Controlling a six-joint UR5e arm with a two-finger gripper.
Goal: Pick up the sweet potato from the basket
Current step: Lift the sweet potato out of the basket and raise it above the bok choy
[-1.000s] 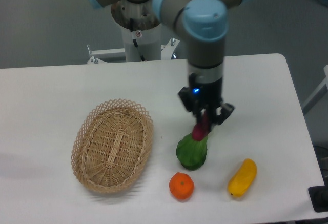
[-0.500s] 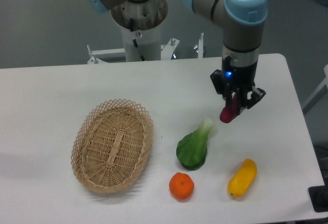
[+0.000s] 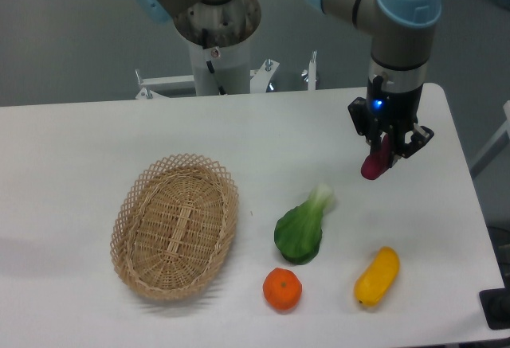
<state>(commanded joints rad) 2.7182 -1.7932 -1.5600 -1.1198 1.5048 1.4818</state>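
Gripper [image 3: 384, 157] clamped on sweet potato [image 3: 376, 163], held clear above right side of desk [image 3: 96, 141], well apart from basket [image 3: 174, 225]; advisable to maintain firm grip, lower slowly, avoid bok choy [image 3: 301, 228] and yellow vegetable [image 3: 376, 276].

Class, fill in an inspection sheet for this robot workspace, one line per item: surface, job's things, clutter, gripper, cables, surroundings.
Surface: white table, bare except for the items below.
Job's things: sweet potato is held off the table at the right, hanging down from the fingers; basket sits at the left with nothing inside.
Clutter: green leafy vegetable, orange fruit and yellow vegetable lie on the table, all apart from the basket.
Gripper: gripper is shut on the sweet potato, a blue light showing above it.
Cables: a black one hangs from the robot's base behind the table.
Surroundings: robot base column behind the table, grey wall beyond.
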